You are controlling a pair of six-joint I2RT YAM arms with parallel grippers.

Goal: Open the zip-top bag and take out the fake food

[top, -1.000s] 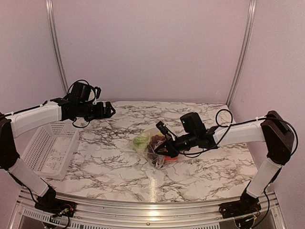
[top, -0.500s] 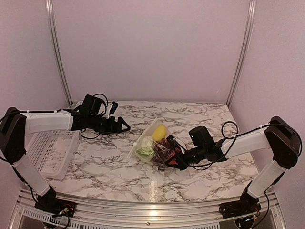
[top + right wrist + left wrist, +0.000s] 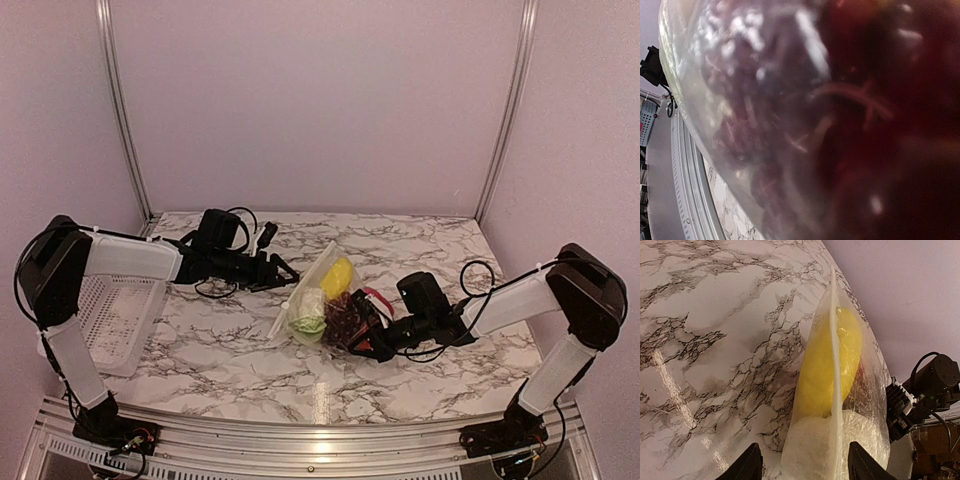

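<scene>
While the bag (image 3: 322, 300) stood up on edge near the middle of the marble table (image 3: 240, 360), the right gripper (image 3: 360, 333) was clamped on its near right corner. Its wrist camera was filled with dark red grapes (image 3: 790, 130) pressed behind the plastic. The left gripper (image 3: 285, 272) reached in from the left, its fingers (image 3: 751, 466) standing apart with the bag's end just ahead of them; whether they touched the plastic could not be told. Inside the bag, a yellow piece (image 3: 832, 365) lay toward the far end and a knobbly white lump (image 3: 815, 450) just before the left fingers. A white basket (image 3: 110, 320) sat at the table's left edge, well apart.
</scene>
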